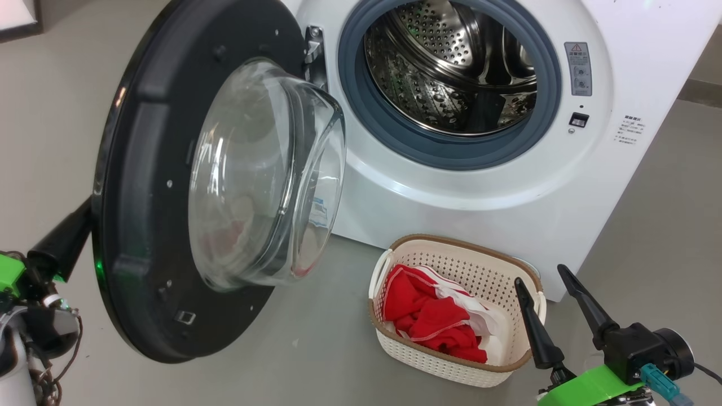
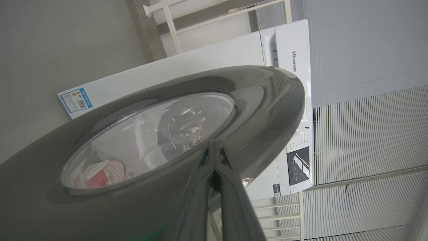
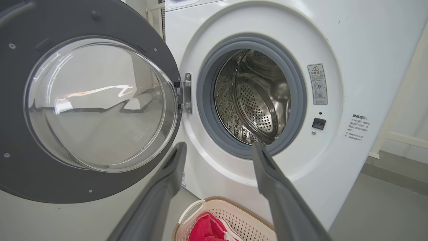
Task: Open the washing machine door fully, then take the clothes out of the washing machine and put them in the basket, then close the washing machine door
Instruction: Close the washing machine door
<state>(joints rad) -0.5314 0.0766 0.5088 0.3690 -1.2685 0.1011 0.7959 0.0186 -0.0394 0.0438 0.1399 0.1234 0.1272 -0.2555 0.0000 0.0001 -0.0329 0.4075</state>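
Behind the open door [image 1: 141, 225] at the left, the left jaws, shut and empty, risked sliding off its glossy rim when pushing. Clothes [image 1: 428, 316] lay in the basket [image 1: 451, 242], right jaws wide and empty beside it.

The washing machine door [image 1: 146, 225] hangs open left of the washing machine [image 1: 564, 186], the left gripper [image 2: 214, 147] behind it. On the floor [image 1: 316, 349] before the machine stands the basket [image 1: 445, 369], clothes [image 1: 434, 321] inside, the right gripper [image 1: 538, 273] just right of it.
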